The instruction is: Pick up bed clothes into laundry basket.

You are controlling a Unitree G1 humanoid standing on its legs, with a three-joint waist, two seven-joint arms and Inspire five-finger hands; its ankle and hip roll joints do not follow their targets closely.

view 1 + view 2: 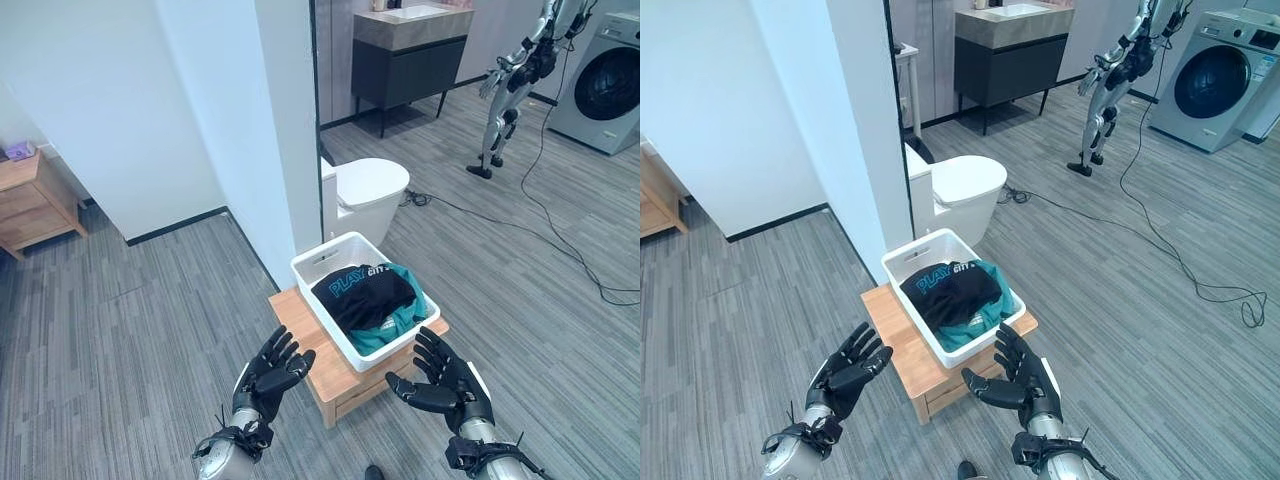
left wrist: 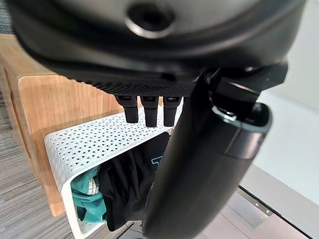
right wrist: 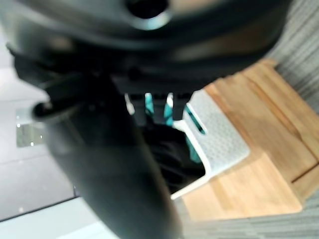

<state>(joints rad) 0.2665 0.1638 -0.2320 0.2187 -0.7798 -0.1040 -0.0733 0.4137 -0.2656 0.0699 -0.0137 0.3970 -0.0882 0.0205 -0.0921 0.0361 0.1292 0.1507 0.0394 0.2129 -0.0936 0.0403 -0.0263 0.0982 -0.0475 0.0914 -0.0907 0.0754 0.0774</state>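
A white toilet [image 1: 368, 192] stands just behind the low wooden table [image 1: 318, 368], close to the white wall corner [image 1: 290, 150] at the table's far left. Farther back: a dark vanity cabinet [image 1: 405, 65], another humanoid robot [image 1: 515, 75] standing on the grey plank floor [image 1: 120, 330], a washing machine [image 1: 605, 85] at far right, and a wooden drawer unit [image 1: 35, 200] at far left. A black cable [image 1: 560, 245] trails across the floor to the right of the table.

The white perforated laundry basket [image 1: 318, 262] sits on the table, covering its far and right part; a bare strip of tabletop shows along the near and left edges. Inside lie a black garment [image 1: 362, 295] on top and teal cloth [image 1: 400, 318] under it. Open floor lies left, right and in front of the table.

Left hand [image 1: 272, 375] hovers off the table's near left corner, right hand [image 1: 445, 385] off the near right corner, palms turned inward towards each other. Fingers of both are spread apart, holding nothing.
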